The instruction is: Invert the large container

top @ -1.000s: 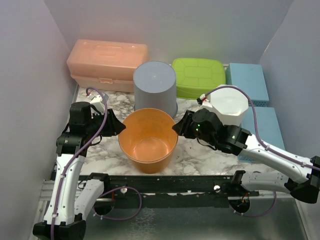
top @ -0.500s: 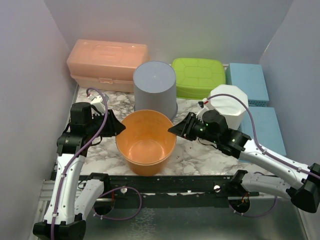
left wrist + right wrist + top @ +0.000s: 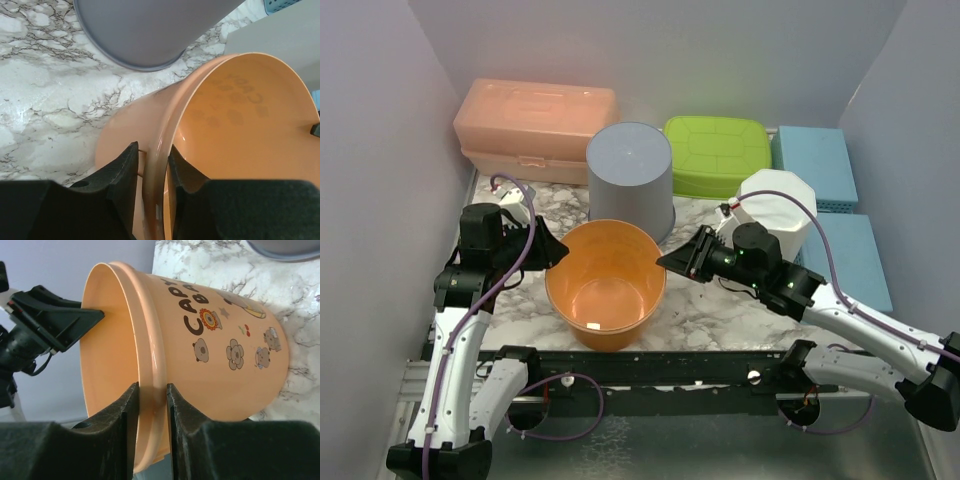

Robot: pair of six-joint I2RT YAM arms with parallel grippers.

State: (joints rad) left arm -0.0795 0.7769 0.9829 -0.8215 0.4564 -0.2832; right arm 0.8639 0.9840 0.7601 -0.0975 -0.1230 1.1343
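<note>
Since a second ago, the orange container (image 3: 607,285) has shifted a little to the left and nearer, and the right arm has reached further left with it, uncovering more of the white tub (image 3: 778,212) behind.

The container hangs between the two arms over the middle of the marble-patterned tabletop (image 3: 710,305), mouth upward, just on the near side of an upturned grey bucket (image 3: 630,180). Whether its base touches the top cannot be told.

The left gripper (image 3: 552,252) pinches the left rim, one pad inside the wall and one outside. The right gripper (image 3: 670,262) clamps the right rim the same way.

White stone veined with grey makes up the tabletop, and plain pale lavender walls close it in on the left, the far side and the right. Along the far edge stand a salmon lidded box (image 3: 535,125) and a lime-green lidded box (image 3: 717,152). Two blue perforated boxes (image 3: 815,165) sit at the right.

The container is smooth, glossy plastic, round and tapering to its base, with a rolled lip. Its outside carries dark lettering, cartoon bears and flowers. The gripper pads are matte black.
</note>
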